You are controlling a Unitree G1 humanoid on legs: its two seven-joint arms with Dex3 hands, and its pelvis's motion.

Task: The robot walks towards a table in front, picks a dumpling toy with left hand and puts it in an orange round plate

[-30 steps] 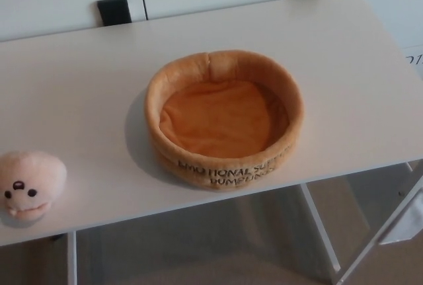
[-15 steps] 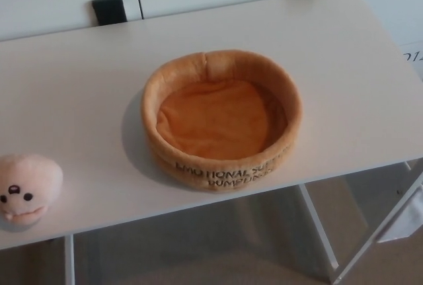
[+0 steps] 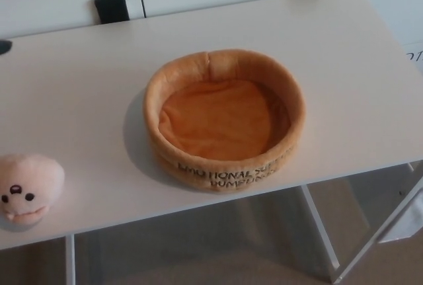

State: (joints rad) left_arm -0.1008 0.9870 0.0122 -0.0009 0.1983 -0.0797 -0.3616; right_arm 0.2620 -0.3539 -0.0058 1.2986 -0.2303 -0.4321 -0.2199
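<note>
- While little or nothing of the robot's hands shows over the bench (image 3: pixel 79 100), whether their fingers are apart or together cannot be told from where I stand.
- A pale pink dumpling toy (image 3: pixel 28 188) sits at the near left corner of the bench, close to the front edge, and is partly cut by the left border of the view.
- It has two small dark eyes and a dark mark above them, and it faces the near side.
- An orange round plate (image 3: pixel 225 67) rests around the middle of the bench, a little toward the near edge.
- It is a soft, plush thing with a raised, padded wall and a darker orange cloth floor, and it holds nothing.
- Dark stitched lettering runs along the plate's near outer wall in two lines; the words are blurred, and I can only partly read them.
- Toy and plate stand well apart, with bare white bench top between them.
- Two black brackets (image 3: pixel 111 8) show beyond the far edge of the bench, against white panels.
- A small dark shape (image 3: pixel 4 46) pokes in at the left border near the far left of the bench; I cannot tell what it is.
- White bench legs (image 3: pixel 322 232) show below the near edge, over a grey floor.
</note>
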